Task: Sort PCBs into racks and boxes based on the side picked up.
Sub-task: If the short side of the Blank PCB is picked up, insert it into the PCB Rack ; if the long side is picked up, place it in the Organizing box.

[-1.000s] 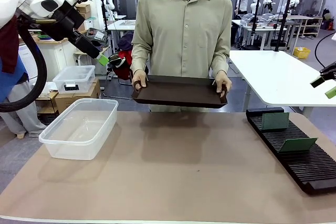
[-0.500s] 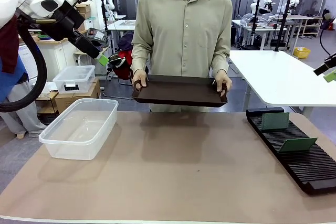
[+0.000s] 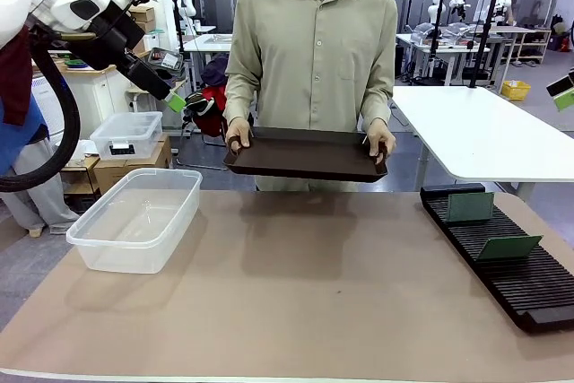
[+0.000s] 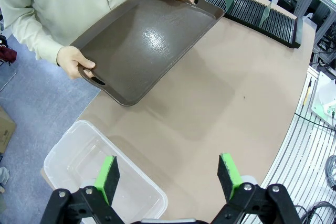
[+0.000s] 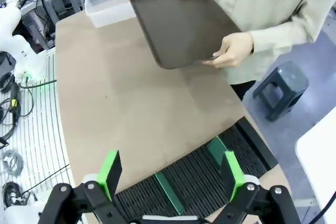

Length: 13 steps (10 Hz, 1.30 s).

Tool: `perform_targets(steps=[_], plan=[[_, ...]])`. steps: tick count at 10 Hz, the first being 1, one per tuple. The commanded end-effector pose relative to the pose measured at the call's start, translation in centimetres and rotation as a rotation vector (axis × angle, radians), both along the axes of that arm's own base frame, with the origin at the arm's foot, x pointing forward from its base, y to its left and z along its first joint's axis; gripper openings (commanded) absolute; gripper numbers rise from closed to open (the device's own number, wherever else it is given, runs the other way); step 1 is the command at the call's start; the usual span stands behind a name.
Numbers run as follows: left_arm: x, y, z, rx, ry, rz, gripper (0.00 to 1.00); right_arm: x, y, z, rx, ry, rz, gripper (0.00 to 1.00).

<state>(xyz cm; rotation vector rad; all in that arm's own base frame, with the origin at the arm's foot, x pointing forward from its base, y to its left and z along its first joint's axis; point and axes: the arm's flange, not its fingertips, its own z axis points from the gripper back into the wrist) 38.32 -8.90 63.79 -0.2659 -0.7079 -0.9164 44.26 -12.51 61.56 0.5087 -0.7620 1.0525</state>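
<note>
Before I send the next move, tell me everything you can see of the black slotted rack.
The rack is a long, low black rectangle that looks like plastic, its top ribbed with many narrow parallel slots. It lies flat on the tan table at the robot's right, running from the far edge toward the near side. Two green PCBs stand in its slots: one near the far end, another around the middle, leaning. The other slots look empty. No gripper or hand touches it; the right wrist view shows it below the open right gripper.

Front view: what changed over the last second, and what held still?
The right end effector rose along the right edge, open and empty. The left end effector, the person's tray, the two PCBs in the rack and the tub stayed put.
</note>
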Motion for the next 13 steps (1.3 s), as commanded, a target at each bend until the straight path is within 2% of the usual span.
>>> perform_targets(steps=[1,3,4,13], plan=[[0.0,0.1,-0.2,-0.005,0.008,-0.005,1.0,-0.7,0.7,-0.8,0.019,-0.064,-0.005,1.0],[0.0,0.1,-0.2,-0.005,0.008,-0.005,1.0,-1.0,0.7,-0.5,-0.001,-0.097,-0.02,1.0],[0.0,0.1,-0.2,-0.005,0.008,-0.005,1.0,-0.5,0.3,0.4,-0.003,-0.034,-0.008,1.0],[0.0,0.1,-0.2,-0.005,0.008,-0.005,1.0,-0.5,0.3,0.4,-0.003,-0.034,-0.008,1.0]])
